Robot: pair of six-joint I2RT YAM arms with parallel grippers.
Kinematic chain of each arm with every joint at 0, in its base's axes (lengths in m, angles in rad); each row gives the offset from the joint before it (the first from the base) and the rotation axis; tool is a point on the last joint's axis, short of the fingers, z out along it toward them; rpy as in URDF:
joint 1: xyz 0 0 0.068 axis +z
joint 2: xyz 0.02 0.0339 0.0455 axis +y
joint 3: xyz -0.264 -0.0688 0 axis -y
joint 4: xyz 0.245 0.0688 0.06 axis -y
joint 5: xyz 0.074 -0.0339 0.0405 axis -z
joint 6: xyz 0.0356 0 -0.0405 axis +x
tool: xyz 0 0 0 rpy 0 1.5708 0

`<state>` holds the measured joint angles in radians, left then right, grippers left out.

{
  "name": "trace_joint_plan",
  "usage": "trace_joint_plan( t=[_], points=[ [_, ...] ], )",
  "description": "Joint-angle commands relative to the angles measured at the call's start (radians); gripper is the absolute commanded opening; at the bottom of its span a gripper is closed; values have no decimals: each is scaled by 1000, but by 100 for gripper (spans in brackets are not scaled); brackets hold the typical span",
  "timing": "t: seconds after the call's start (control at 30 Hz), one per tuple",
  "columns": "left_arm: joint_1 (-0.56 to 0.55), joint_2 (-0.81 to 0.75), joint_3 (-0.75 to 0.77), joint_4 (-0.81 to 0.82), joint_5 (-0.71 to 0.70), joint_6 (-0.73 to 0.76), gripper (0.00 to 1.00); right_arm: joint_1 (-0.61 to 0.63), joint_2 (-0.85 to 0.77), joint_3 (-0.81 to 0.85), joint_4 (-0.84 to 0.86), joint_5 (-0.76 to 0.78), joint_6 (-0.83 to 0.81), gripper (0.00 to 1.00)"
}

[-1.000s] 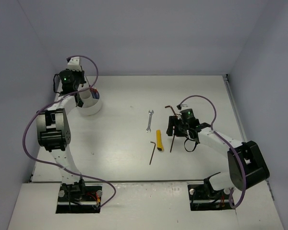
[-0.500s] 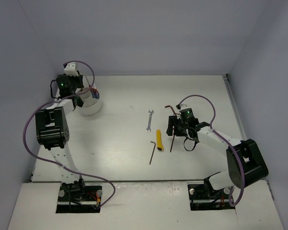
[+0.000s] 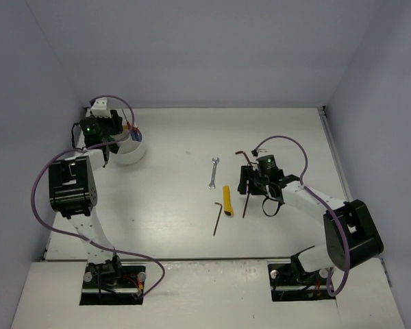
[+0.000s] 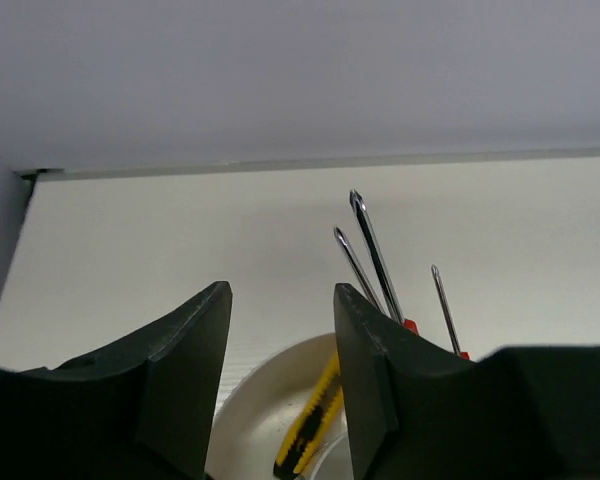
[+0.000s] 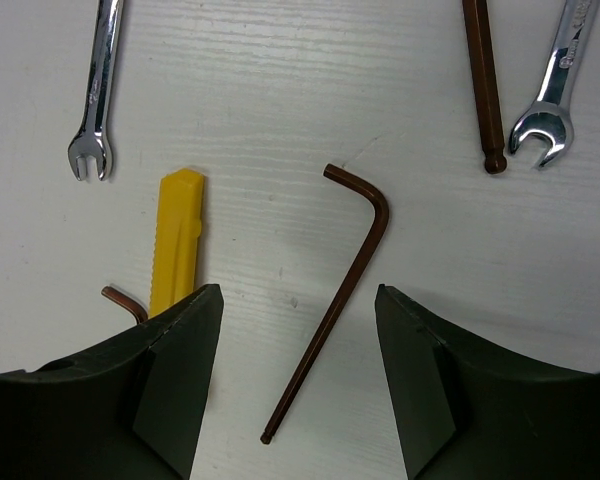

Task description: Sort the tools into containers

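Observation:
The white cup (image 3: 131, 152) stands at the far left. My left gripper (image 3: 118, 136) hangs over its left rim, open and empty (image 4: 280, 292). Inside the cup (image 4: 245, 395) lies a yellow-black tool (image 4: 315, 420), and thin screwdriver shafts (image 4: 375, 255) stick up out of it. My right gripper (image 3: 251, 185) hovers open (image 5: 298, 292) low over a brown L-shaped hex key (image 5: 355, 250) that lies on the table between its fingers. A yellow knife (image 5: 175, 240) lies just left of it, near the left finger.
A silver wrench (image 3: 213, 173), the yellow knife (image 3: 227, 200) and a dark hex key (image 3: 217, 218) lie mid-table. Beyond the right gripper lie another wrench (image 5: 555, 95) and an L-shaped brown key (image 5: 483, 80). The walls stand close behind the cup.
My left gripper has gone from shut to open above the cup, and it has come down a little. The right arm has stayed where it was.

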<state>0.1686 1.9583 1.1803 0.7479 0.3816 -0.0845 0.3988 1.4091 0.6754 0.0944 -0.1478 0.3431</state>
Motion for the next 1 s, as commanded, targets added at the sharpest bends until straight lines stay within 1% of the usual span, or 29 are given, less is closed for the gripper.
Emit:
trace_joint_plan(
  t=[0.0, 0.03, 0.1, 0.17, 0.23, 0.3, 0.33, 0.4, 0.53, 0.57, 0.67, 0.8, 0.97],
  points=[
    [14, -163, 13, 102, -17, -35, 46, 1, -65, 17, 31, -10, 0, 59],
    [14, -192, 15, 86, -22, -49, 48, 2, -74, 14, 32, -8, 1, 59],
    [14, -240, 22, 49, -42, -68, 50, 2, -82, 9, 33, -7, 6, 59],
    [2, -306, 22, -12, -85, -91, 53, 3, -84, 4, 32, -12, 12, 59],
    [-23, -386, 21, -102, -135, -96, 59, 6, -81, 0, 31, -12, 18, 59],
    [-72, -475, 21, -220, -189, -95, 65, 14, -67, 0, 30, -12, 21, 59],
    [-86, -495, 22, -248, -219, -95, 66, 20, -58, 0, 30, -13, 25, 59],
    [-150, -585, 24, -404, -279, -109, 70, 43, -40, 3, 31, -7, 33, 60],
    [-313, -706, 16, -650, -380, -209, 71, 109, 8, 20, 28, 8, 50, 59],
    [-331, -733, 15, -723, -414, -253, 71, 124, 17, 25, 27, 10, 58, 59],
    [-417, -772, 12, -925, -428, -325, 71, 155, 25, 26, 22, 43, 78, 59],
    [-495, -816, -35, -1058, -427, -381, 71, 190, 62, 37, 9, 83, 97, 59],
    [-550, -879, -120, -1116, -410, -437, 71, 261, 120, 83, -21, 162, 126, 59]
  ],
)
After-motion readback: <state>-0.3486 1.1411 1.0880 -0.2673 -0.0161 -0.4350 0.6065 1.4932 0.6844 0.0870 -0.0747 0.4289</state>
